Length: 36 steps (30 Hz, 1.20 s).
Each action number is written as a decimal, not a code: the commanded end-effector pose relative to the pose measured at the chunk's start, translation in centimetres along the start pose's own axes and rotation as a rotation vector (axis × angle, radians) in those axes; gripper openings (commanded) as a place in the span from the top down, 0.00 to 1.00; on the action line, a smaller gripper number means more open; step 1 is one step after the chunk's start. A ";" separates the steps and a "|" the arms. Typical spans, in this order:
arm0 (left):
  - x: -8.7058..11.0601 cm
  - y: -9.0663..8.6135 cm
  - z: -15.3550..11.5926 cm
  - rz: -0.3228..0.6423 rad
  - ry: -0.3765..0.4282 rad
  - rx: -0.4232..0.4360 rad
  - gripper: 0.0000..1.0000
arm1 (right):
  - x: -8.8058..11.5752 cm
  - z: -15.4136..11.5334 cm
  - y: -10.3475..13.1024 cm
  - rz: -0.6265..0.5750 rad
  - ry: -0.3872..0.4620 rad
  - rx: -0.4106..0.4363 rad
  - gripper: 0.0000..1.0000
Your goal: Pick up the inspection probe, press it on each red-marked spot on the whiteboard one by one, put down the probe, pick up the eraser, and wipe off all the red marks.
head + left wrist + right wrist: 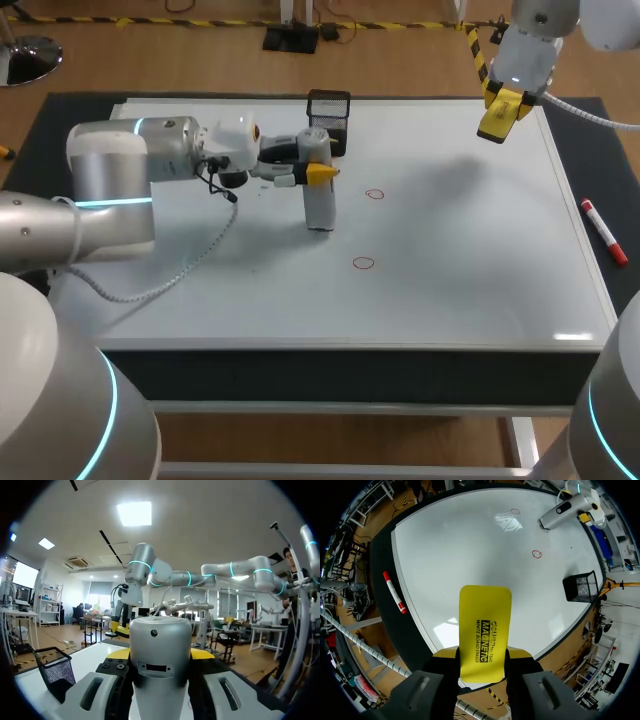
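My left gripper (318,172) is shut on the grey inspection probe (319,208), which stands upright with its lower end on the whiteboard (450,260), left of the two red circles. One red circle (375,194) lies just right of the probe, the other red circle (363,263) nearer the front. In the left wrist view the probe (161,665) fills the space between the fingers. My right gripper (500,112) hangs above the board's far right corner, shut on the yellow eraser (485,630). The right wrist view shows the probe (559,514) and both circles (537,554) far ahead.
A black mesh basket (329,115) stands at the board's far edge, just behind my left gripper. A red marker (604,231) lies on the dark mat beyond the board's right edge. The board's middle and right hold nothing else.
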<state>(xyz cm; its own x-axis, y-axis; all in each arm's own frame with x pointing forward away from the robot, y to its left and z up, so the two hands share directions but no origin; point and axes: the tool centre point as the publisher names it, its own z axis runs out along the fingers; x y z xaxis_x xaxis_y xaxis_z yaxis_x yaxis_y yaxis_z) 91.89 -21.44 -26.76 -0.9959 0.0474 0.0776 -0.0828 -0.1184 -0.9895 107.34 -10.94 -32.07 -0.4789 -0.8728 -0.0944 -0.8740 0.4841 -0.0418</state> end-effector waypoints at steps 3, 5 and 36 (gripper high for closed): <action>-0.2 0.3 0.2 -0.008 0.003 -0.012 1.00 | 0.0 -0.1 -0.1 -0.002 0.005 0.000 1.00; -0.3 0.5 0.2 -0.011 0.002 -0.008 1.00 | 0.0 -0.1 -0.1 -0.002 0.005 0.000 1.00; -0.1 1.1 0.3 -0.018 0.003 -0.022 1.00 | 0.0 -0.1 -0.1 -0.002 0.005 0.000 1.00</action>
<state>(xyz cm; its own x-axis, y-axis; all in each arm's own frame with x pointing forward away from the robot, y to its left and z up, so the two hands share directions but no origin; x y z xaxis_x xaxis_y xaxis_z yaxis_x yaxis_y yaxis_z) 91.86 -21.80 -27.68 -0.9942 0.0512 0.0951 -0.0996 -0.0935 -0.9906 107.34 -10.94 -32.07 -0.4790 -0.8728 -0.0944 -0.8740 0.4841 -0.0418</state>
